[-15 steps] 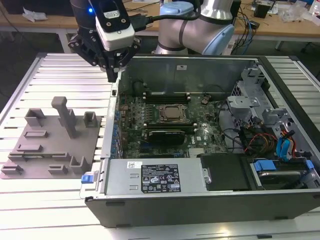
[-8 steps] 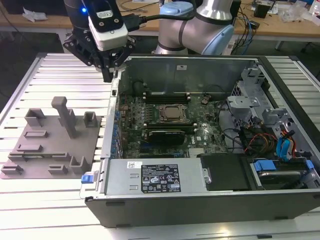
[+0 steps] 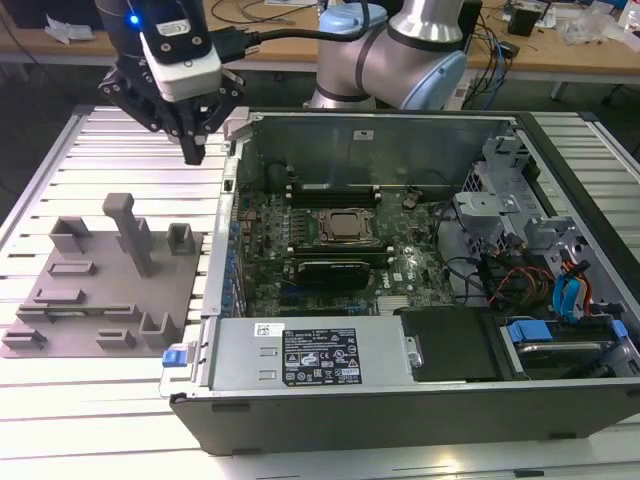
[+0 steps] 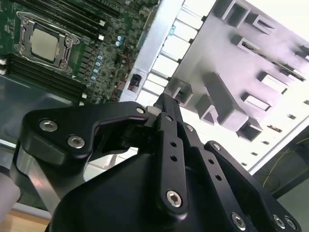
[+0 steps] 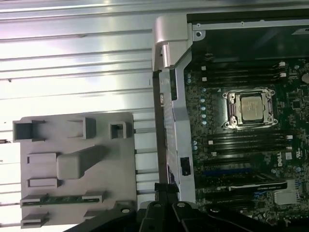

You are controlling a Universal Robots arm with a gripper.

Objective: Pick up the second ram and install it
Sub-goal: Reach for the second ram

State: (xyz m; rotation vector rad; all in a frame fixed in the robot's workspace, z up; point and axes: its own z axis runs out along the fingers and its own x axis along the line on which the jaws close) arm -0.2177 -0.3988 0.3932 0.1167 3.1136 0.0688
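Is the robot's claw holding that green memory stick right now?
No, the second ram lies in a slot of the grey fixture, apart from the gripper.

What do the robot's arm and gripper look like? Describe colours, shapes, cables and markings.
The arm is silver tubing with light-blue joint caps. The gripper is black, with jointed link fingers fastened by silver hex screws. A white module and a blue light sit above it, beside a black cable.

In the second wrist view the gripper [image 4: 167, 104] blocks my sight of much of the grey fixture [image 4: 219, 99]. In the first wrist view the second ram [image 5: 60, 198] sits low in its slot, its chips too small for me to make out.
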